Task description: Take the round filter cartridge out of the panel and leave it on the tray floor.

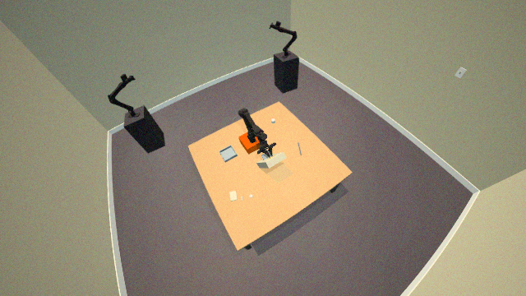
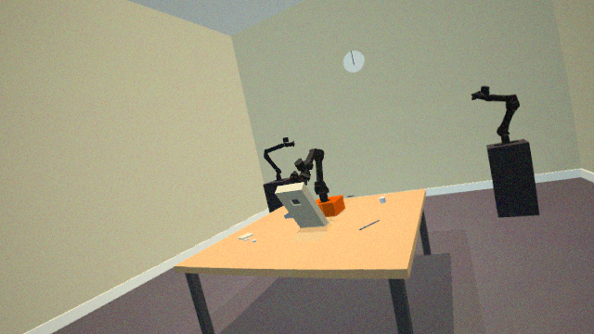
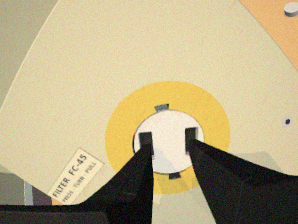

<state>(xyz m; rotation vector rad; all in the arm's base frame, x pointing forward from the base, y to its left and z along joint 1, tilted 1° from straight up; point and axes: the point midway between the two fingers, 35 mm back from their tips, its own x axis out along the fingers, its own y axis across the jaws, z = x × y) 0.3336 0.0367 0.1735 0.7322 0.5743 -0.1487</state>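
The round white filter cartridge (image 3: 169,162) sits in a yellow ring (image 3: 117,137) on the cream service panel (image 1: 277,160) (image 2: 306,211) (image 3: 100,75). Its two dark slots lie left and right on its face. My gripper (image 3: 169,148) (image 1: 269,154) is partly open, its fingertips over the two slots with nothing gripped between them. Whether the tips are inside the slots or just in front is not clear. Small dark notches show above and below the cartridge. The tray (image 1: 228,154) lies left of the arm's base in the top view. The exterior view shows the panel's back, which hides the cartridge and fingertips.
The panel leans on the table beside the arm's orange base (image 1: 247,142) (image 2: 336,207). A label (image 3: 76,175) is on its face. A thin pen-like rod (image 1: 299,149) (image 2: 369,224), a small white cylinder (image 1: 273,121) (image 2: 382,199) and a pale block (image 1: 233,196) (image 2: 245,237) lie around.
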